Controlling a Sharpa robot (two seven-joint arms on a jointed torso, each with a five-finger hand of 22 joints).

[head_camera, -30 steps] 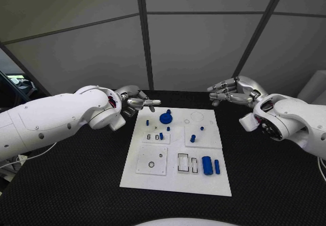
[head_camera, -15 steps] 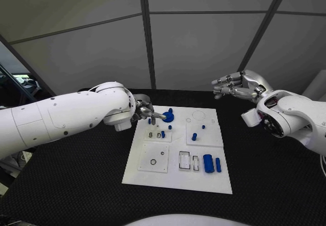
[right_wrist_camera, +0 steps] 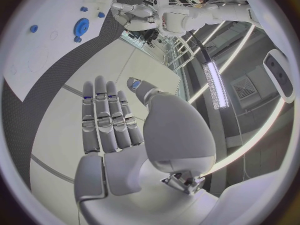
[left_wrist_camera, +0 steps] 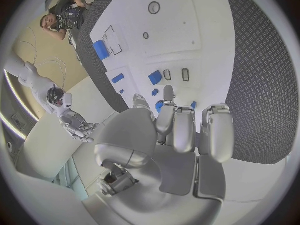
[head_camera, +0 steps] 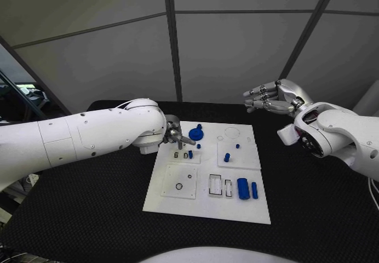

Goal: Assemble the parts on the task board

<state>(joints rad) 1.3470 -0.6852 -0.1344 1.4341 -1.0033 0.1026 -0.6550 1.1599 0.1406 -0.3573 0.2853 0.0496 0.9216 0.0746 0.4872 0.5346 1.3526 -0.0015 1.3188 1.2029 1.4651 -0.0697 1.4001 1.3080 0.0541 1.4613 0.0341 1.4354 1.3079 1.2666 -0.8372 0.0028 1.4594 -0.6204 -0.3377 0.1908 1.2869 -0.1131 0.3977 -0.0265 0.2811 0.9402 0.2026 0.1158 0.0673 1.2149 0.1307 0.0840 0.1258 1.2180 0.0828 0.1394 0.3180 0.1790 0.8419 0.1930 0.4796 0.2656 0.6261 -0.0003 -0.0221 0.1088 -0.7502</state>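
The white task board (head_camera: 207,203) lies in the middle of the black table. A blue gear (head_camera: 195,133) sits near its far left corner, with small blue pegs (head_camera: 227,158) behind the middle and a thick blue cylinder (head_camera: 242,188) at the near right. My left hand (head_camera: 175,137) hovers low over the board's far left part, its fingers (left_wrist_camera: 183,127) bent down toward the board just beside the gear and holding nothing. My right hand (head_camera: 268,97) hangs in the air beyond the board's far right corner, its fingers (right_wrist_camera: 106,117) straight and empty. The right wrist view also catches the gear (right_wrist_camera: 81,25).
Two raised white sub-plates (head_camera: 179,185) with slots and holes sit on the board's left half. My bulky left forearm (head_camera: 95,137) spans the table's left side. Black matting (head_camera: 316,208) surrounds the board, and grey wall panels stand behind the table.
My left hand has come down and inward from the board's far left corner to just beside the gear. My right hand has stayed raised, hardly moving.
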